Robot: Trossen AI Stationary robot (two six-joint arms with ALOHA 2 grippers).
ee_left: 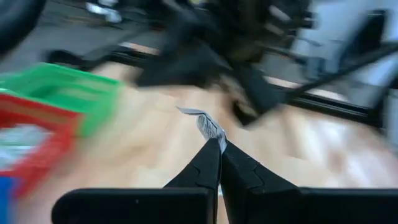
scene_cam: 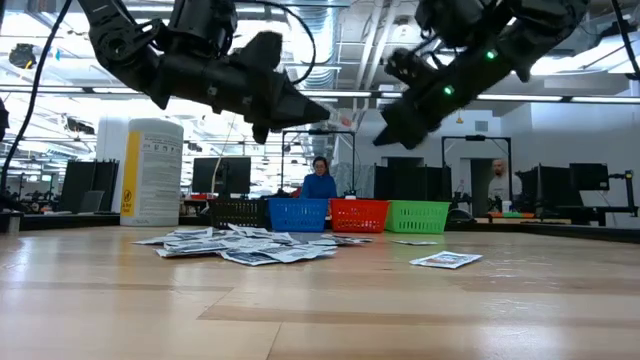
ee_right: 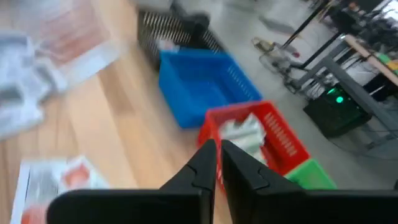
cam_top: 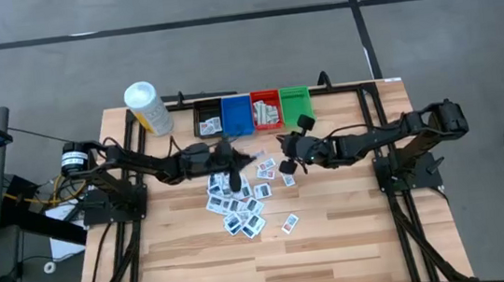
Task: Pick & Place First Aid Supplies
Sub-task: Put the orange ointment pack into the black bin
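Several small white first aid packets [cam_top: 237, 199] lie in a loose pile at mid-table, and a single one [cam_top: 290, 222] lies nearer. My left gripper [ee_left: 219, 144] hangs above the pile's far edge [cam_top: 235, 158], shut on one small white packet [ee_left: 208, 126]. My right gripper [ee_right: 217, 152] hovers just to its right [cam_top: 283, 145], fingers together with nothing seen between them, looking toward the red bin [ee_right: 255, 140]. In the low view both grippers [scene_cam: 320, 108] [scene_cam: 385, 135] are high above the table. My left gripper pinches one end of the small white packet [ee_left: 213, 138] between its two fingertips. The fingers lie about level and point toward the table's right. The rest of the packet sticks out past the tips, clear of the table.
Black [cam_top: 207, 117], blue [cam_top: 236, 114], red [cam_top: 267, 109] and green [cam_top: 295, 102] bins stand in a row at the far edge, some holding packets. A white-capped yellow container [cam_top: 148, 108] stands far left. Bare wood [cam_top: 338, 245] spreads toward the near edge.
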